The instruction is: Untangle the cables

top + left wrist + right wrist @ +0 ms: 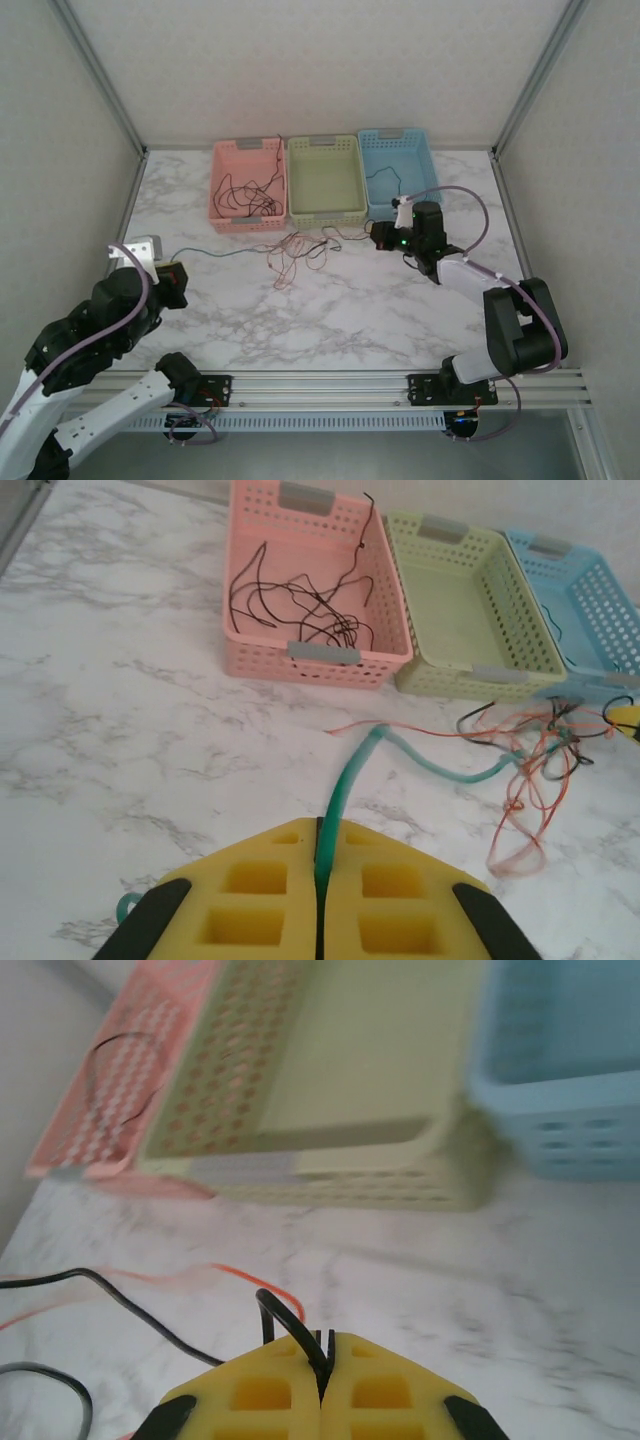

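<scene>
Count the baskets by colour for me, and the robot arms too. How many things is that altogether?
Pink basket: 1
Green basket: 1
Blue basket: 1
Robot arms, left arm and right arm: 2
Total: 5

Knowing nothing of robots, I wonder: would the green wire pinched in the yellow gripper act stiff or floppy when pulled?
Probably floppy: the green wire bends in soft curves across the table. Likely light, being so thin. Its far end meets the orange tangle, so pulling may drag that along.
</scene>
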You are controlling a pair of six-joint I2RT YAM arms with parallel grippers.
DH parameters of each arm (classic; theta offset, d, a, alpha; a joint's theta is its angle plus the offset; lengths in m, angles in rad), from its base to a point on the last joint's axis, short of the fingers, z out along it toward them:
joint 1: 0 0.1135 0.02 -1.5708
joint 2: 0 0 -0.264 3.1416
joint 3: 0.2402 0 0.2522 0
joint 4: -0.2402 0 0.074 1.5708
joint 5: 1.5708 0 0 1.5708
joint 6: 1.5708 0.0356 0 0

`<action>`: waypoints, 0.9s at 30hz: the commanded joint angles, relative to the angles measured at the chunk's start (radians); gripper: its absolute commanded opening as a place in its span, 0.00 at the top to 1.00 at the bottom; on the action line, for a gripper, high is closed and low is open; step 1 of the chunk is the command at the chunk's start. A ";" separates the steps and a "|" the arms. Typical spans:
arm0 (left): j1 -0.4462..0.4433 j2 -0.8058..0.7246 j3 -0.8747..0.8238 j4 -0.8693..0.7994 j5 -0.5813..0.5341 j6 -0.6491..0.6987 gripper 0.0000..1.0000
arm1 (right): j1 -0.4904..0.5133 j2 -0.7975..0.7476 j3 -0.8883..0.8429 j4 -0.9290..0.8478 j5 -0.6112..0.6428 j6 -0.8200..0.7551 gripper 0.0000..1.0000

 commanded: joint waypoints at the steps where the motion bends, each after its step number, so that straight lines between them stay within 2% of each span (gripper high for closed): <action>1: 0.008 -0.037 0.069 -0.054 -0.128 0.001 1.00 | -0.067 -0.015 -0.029 -0.092 0.186 0.064 1.00; 7: 0.008 -0.053 0.123 -0.091 -0.172 0.027 1.00 | -0.112 -0.036 -0.065 -0.125 0.232 0.079 1.00; 10: 0.008 -0.047 0.107 -0.054 -0.105 0.036 1.00 | -0.113 -0.041 -0.064 -0.134 0.202 0.082 1.00; 14: 0.008 -0.038 0.091 -0.005 -0.028 0.045 1.00 | -0.112 -0.061 -0.074 -0.163 0.229 0.069 1.00; 18: 0.008 -0.022 0.108 0.003 -0.009 0.057 1.00 | -0.112 -0.108 -0.093 -0.206 0.285 0.051 1.00; 23: 0.008 -0.019 0.161 -0.036 -0.108 0.063 1.00 | -0.115 -0.246 -0.151 -0.257 0.436 0.046 1.00; 27: 0.009 -0.018 0.175 -0.034 -0.114 0.080 1.00 | -0.115 -0.409 -0.194 -0.297 0.463 0.049 1.00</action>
